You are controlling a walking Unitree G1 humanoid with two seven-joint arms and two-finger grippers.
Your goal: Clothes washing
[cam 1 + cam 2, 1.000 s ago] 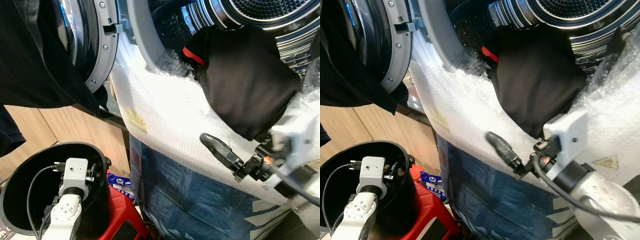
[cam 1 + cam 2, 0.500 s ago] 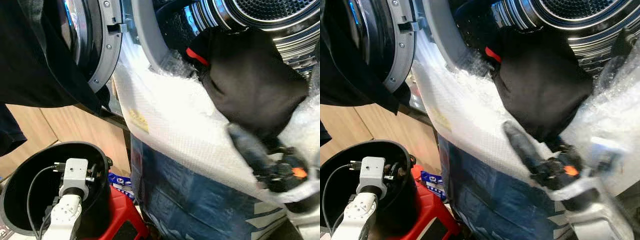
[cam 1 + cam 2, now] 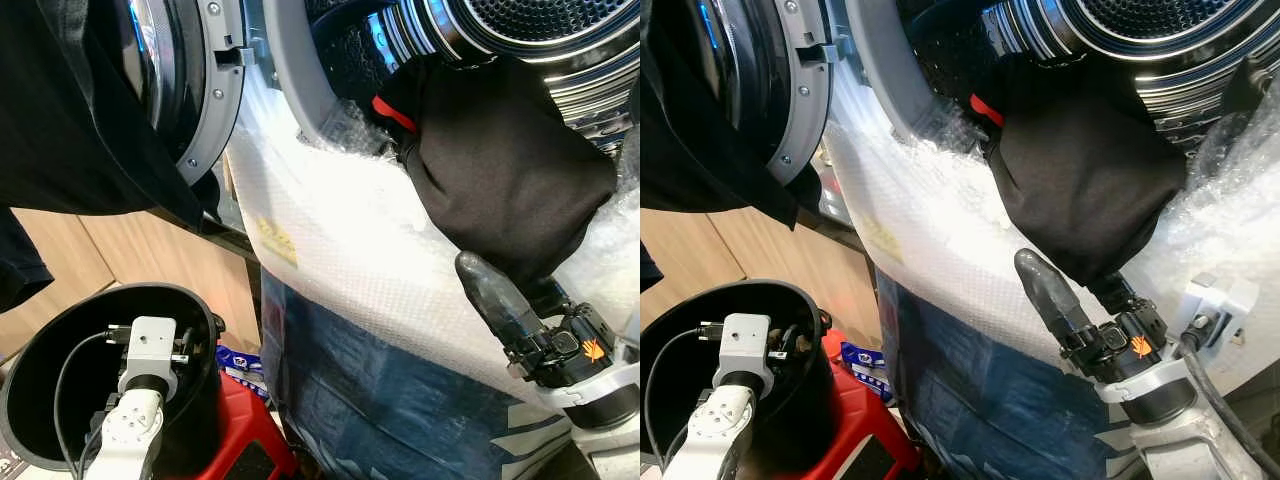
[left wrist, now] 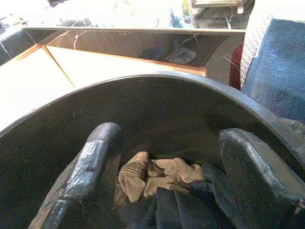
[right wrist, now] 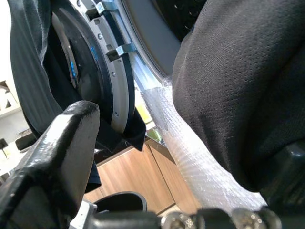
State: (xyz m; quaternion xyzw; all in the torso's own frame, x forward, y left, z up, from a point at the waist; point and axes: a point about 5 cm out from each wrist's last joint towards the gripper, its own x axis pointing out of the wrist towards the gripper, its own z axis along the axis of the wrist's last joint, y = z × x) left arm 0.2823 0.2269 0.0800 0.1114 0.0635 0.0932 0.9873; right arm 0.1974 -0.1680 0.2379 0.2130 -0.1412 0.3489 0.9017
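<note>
A black garment with a red tab hangs out of the washer drum over the bubble-wrapped front. My right gripper is open at the garment's lower edge. One finger stands in front of the cloth, the other is hidden behind it. In the right wrist view the garment hangs between the two fingers. My left gripper is open inside a black bucket, just above beige and dark clothes on its bottom.
The washer door stands open at the left with a dark garment draped over it. The bucket sits by a red stool. Wooden cabinet fronts are behind. Blue wrapping covers the washer's lower front.
My right gripper has risen to the hanging garment's lower edge and its wrist has turned. The left arm stays in the bucket. The camera shifted slightly.
</note>
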